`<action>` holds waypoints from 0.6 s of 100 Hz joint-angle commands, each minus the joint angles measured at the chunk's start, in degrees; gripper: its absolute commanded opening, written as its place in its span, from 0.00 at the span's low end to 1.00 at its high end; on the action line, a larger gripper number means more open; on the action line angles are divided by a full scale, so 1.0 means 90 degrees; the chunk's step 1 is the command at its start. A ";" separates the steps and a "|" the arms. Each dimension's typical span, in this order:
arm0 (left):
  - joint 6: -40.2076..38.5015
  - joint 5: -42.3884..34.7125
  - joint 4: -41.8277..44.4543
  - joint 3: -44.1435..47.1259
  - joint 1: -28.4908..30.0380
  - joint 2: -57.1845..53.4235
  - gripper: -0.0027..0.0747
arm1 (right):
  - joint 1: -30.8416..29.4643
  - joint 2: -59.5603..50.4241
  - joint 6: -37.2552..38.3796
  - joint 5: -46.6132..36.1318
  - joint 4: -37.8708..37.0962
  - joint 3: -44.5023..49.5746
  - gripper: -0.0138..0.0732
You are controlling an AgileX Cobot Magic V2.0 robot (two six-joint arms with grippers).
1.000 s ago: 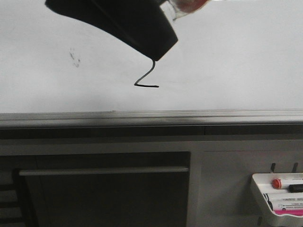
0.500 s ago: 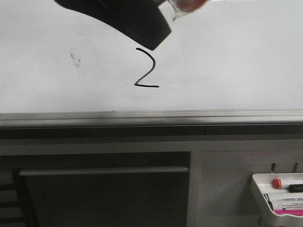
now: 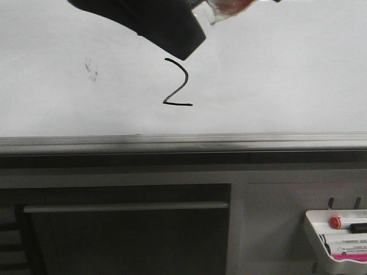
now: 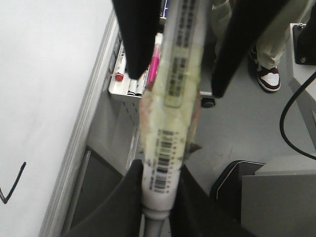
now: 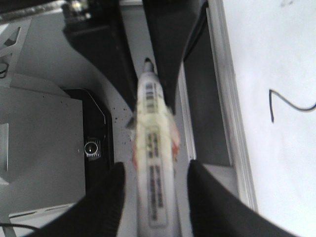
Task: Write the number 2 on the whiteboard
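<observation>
the whiteboard (image 3: pixel 287 74) fills the upper half of the front view, very wide, its long axis running left to right, with a grey rail (image 3: pixel 183 143) along its lower edge. below the rail sits a dark cabinet front (image 3: pixel 126 235), and at the lower right a white tray (image 3: pixel 338 235) holds markers.

the 2 (image 3: pixel 176 83) stands upright near the board's middle, curved top up and flat base stroke running left to right at the bottom. a faint smudge (image 3: pixel 90 69) lies to its left, well apart.

a dark gripper part (image 3: pixel 155 23) hangs from the top edge, its tip just above the 2's top curve; whether it touches the board cannot be told.

the left gripper (image 4: pixel 158 192) pinches a taped marker (image 4: pixel 173 108) between its fingers (image 4: pixel 128 197). the right gripper (image 5: pixel 153 197) likewise pinches a taped marker (image 5: pixel 150 148), its tip pointing away from the fingers (image 5: pixel 106 197), the 2 off to one side on the board.
</observation>
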 commanded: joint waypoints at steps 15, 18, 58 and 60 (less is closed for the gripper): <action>-0.0046 -0.0182 -0.0206 -0.0201 0.0223 -0.0244 0.01 | -0.0246 -0.0297 0.1124 0.0431 -0.0725 -0.0731 0.54; -0.0077 -0.0164 -0.0188 -0.0201 0.0314 -0.0286 0.01 | -0.0367 -0.0370 0.1249 0.0465 -0.0787 -0.0762 0.54; -0.0889 -0.0102 0.0187 0.0365 0.2922 -0.1259 0.01 | -0.1870 -0.1795 0.2102 0.0260 -0.0944 -0.0428 0.54; -0.0901 -0.0153 0.0119 0.0441 0.3093 -0.1281 0.01 | -0.1870 -0.1857 0.2102 0.0228 -0.0944 -0.0373 0.54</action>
